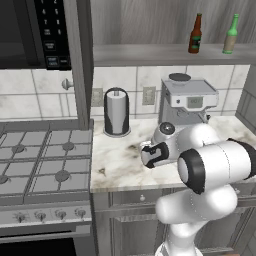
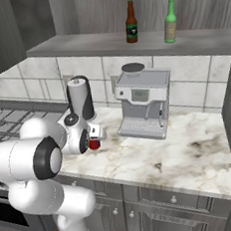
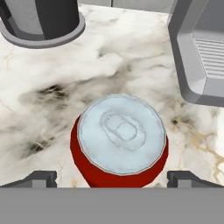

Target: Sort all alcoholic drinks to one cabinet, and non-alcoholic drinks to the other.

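From the left base camera we see the brown beer bottle (image 1: 195, 34) and the green beer bottle (image 1: 230, 34) standing upright, well apart, on the grey cabinet shelf (image 1: 150, 54). Below, a paper towel holder (image 1: 116, 112) and a boxy grey coffee machine (image 1: 188, 102) stand on the marble counter (image 1: 120, 165), beside a gas stove (image 1: 42, 162).

From the right base camera we find the red soda can (image 2: 94, 144) peeking from behind the arm's wrist, on the counter in front of the towel holder.

Through the hand camera we look straight down on the can's round silver top, so it stands upright. The gripper (image 3: 112, 179) hangs over it with its jaws spread wide, one dark fingertip (image 3: 39, 178) on each side, grasping nothing.
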### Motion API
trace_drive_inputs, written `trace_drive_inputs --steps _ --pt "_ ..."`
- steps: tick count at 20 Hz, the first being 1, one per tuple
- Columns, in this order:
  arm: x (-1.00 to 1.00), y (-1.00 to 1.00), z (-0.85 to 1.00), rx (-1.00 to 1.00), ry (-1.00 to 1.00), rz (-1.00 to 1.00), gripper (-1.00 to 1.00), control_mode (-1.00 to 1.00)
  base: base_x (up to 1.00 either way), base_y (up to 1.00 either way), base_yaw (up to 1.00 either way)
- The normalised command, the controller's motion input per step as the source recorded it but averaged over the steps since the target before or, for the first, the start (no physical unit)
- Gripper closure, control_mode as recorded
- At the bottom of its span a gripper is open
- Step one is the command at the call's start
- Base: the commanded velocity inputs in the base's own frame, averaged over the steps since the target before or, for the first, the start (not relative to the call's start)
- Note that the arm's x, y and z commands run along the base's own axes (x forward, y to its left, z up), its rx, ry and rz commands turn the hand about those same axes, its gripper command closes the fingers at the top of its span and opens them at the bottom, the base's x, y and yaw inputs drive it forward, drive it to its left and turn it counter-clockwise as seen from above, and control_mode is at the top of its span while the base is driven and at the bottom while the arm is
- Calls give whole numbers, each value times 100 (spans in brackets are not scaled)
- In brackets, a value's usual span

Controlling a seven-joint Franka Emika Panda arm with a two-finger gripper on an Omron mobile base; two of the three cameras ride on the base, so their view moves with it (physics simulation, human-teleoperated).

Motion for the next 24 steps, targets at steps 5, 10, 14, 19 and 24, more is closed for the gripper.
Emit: trace_drive_inputs --steps 5,10,14,19,24 --pt "10 0 -1 0 0 -1 -100 -100 0 0 0" --pt "11 0 -5 0 0 -1 -100 -100 0 0 0" --pt "14 0 -13 0 0 0 -100 -100 0 0 0" --pt "10 0 -12 0 0 0 -100 -100 0 0 0" --pt "8 0 -12 0 0 0 -100 -100 0 0 0"
